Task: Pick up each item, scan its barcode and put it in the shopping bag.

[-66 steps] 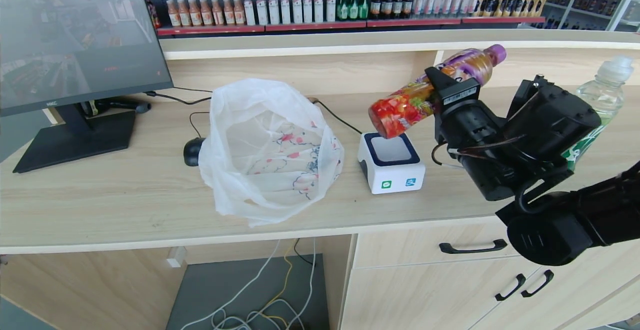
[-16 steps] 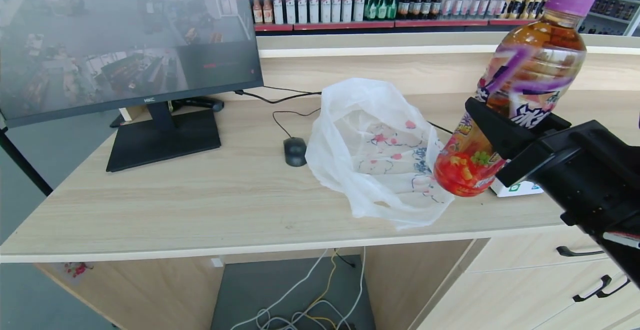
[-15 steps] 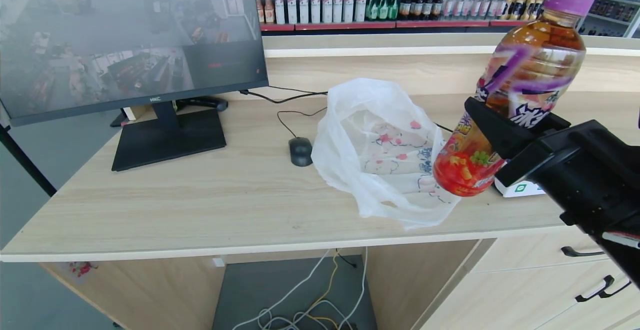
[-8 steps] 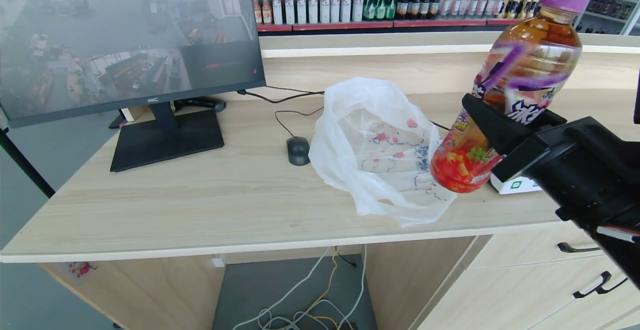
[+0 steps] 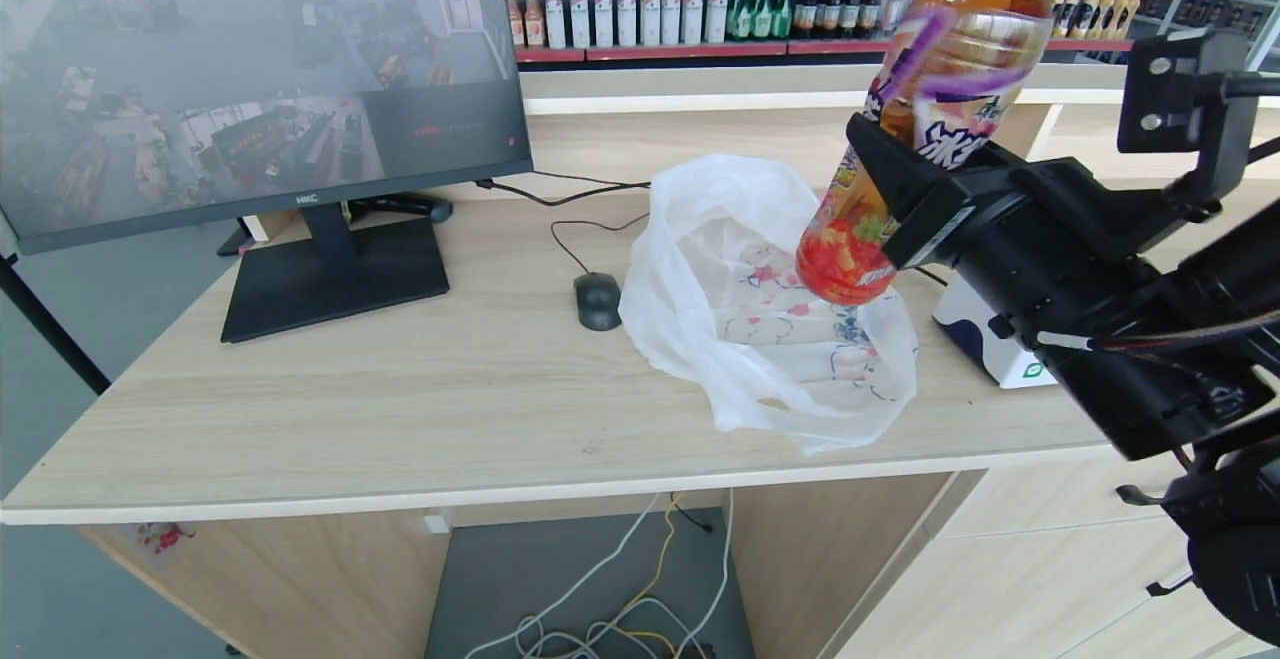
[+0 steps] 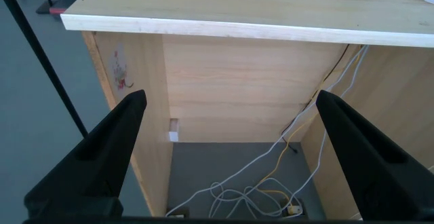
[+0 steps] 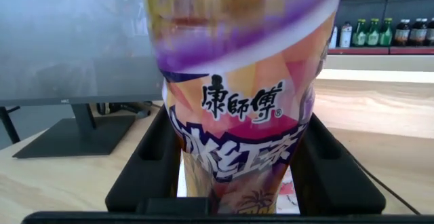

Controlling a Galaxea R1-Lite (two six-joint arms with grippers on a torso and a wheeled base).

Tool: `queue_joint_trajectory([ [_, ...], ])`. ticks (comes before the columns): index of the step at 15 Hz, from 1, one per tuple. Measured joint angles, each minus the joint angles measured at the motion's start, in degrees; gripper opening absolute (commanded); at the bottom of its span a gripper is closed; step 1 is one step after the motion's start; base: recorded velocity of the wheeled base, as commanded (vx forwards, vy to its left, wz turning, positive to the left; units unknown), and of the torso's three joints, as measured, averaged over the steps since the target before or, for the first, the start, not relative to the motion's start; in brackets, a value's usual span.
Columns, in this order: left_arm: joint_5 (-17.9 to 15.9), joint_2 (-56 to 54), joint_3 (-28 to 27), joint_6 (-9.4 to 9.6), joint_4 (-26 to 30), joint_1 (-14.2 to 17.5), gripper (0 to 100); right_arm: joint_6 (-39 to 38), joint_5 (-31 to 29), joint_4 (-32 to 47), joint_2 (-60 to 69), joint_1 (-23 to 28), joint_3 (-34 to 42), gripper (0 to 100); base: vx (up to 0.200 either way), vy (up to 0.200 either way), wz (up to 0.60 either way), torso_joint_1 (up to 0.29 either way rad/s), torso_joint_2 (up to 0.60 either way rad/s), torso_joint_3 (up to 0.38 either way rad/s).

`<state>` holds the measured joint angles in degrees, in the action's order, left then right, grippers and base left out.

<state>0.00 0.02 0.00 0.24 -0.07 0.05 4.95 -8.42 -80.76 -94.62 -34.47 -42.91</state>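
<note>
Above the right rim of the shopping bag (image 5: 700, 239), the right tool (image 5: 893, 201) clamps a bottle (image 5: 940, 49) — amber drink, purple cap, fruit-print label, red base. Long axis tilted: cap up, base down toward the bag's open mouth. Bag lies on the table (image 5: 400, 389) — flower print showing inside. Left tool (image 6: 227, 149) gapes wide.

Print on the bottle (image 7: 244, 115) label: a row of white-edged black characters with a small registered mark, and larger white-and-purple characters beneath, cut off low down. On the monitor (image 5: 260, 69): short white lettering mid lower bezel, and a red line on screen, too small to read. On the scanner (image 5: 985, 349): a green square icon on its front face.
</note>
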Motion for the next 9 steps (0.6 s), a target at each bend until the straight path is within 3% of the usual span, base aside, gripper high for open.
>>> queue_joint_trajectory([
  [4, 0.0, 0.0, 0.0, 0.00, 0.0, 0.0, 100, 0.0, 0.6, 0.1, -6.6, 0.5, -7.3, 0, 0.000, 0.000, 0.00, 0.000, 0.00, 0.000],
  [9, 0.0, 0.0, 0.0, 0.02, 0.0, 0.0, 100, -0.9, 1.3, 0.8, -16.4, 4.6, -17.8, 0, 0.000, 0.000, 0.00, 0.000, 0.00, 0.000],
])
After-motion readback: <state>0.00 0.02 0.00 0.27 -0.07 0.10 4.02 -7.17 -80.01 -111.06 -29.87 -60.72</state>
